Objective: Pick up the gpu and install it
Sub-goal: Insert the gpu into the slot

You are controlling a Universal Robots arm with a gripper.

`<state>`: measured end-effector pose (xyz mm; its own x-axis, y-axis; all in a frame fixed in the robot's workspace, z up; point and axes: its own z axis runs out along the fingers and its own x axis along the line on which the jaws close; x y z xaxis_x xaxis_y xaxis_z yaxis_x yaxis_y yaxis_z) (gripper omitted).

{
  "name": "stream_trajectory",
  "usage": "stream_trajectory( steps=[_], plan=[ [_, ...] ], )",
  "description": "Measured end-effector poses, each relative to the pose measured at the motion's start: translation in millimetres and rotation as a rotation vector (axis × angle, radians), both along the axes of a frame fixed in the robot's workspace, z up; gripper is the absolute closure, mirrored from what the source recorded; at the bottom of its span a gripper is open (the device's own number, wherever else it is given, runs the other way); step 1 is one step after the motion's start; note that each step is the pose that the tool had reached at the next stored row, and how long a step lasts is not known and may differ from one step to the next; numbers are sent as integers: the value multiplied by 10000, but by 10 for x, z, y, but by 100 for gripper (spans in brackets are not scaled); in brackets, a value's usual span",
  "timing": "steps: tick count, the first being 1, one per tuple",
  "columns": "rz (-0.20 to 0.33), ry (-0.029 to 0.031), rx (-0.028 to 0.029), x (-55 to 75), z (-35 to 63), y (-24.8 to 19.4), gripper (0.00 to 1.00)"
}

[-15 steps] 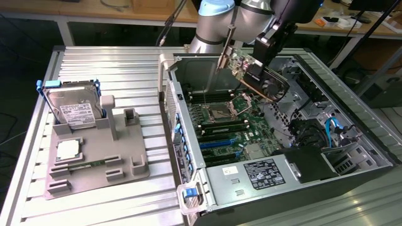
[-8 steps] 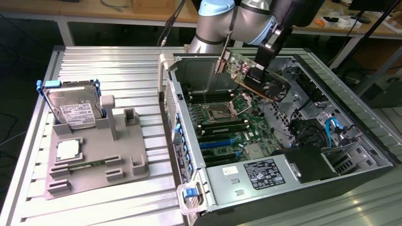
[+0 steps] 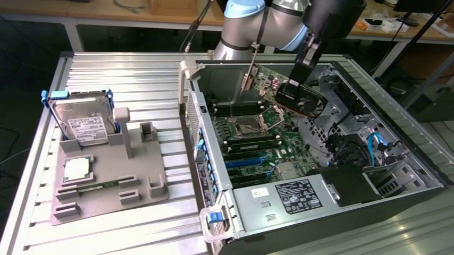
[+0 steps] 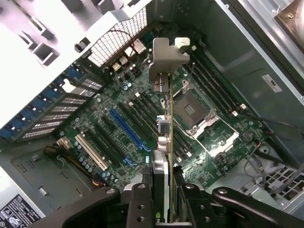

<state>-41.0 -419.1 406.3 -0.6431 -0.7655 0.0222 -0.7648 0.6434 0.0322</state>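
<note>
Hanging in the air over the open computer case [image 3: 397,133], the gpu [image 3: 294,94] is pinched by the gripper [image 3: 294,79], whose black fingers [image 4: 138,205] press one on each face of the card. The exterior view gives the card's broad side: a dark board, tilted, with a round fan towards its lower end and a green edge behind it, raised above the motherboard [image 3: 262,143] and clear of it. It sits over the part of the board nearest the arm, above the CPU socket [image 3: 252,126].

The wrist view gives the same gpu [image 4: 169,142] edge-on, slim as a blade, running away from the gripper [image 4: 164,204] to its bent silver bracket [image 4: 166,57] at the far end. Beneath it lie the CPU socket [image 4: 190,107] on one side and the long blue slot [image 4: 127,130] on the other; the card's edge lies between them.

On the exterior view's left, well apart from the case, a grey fixture [image 3: 106,180] rests on the slatted metal table [image 3: 127,69]. It carries an upright hard drive [image 3: 84,125] in a blue frame, a square processor [image 3: 76,169] and a narrow green memory stick [image 3: 95,186].
</note>
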Motion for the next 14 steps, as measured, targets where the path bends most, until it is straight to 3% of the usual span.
stream_trajectory(
  steps=[14],
  plan=[
    [1969, -1, -31, 34, -260, 0, 73]
  ],
)
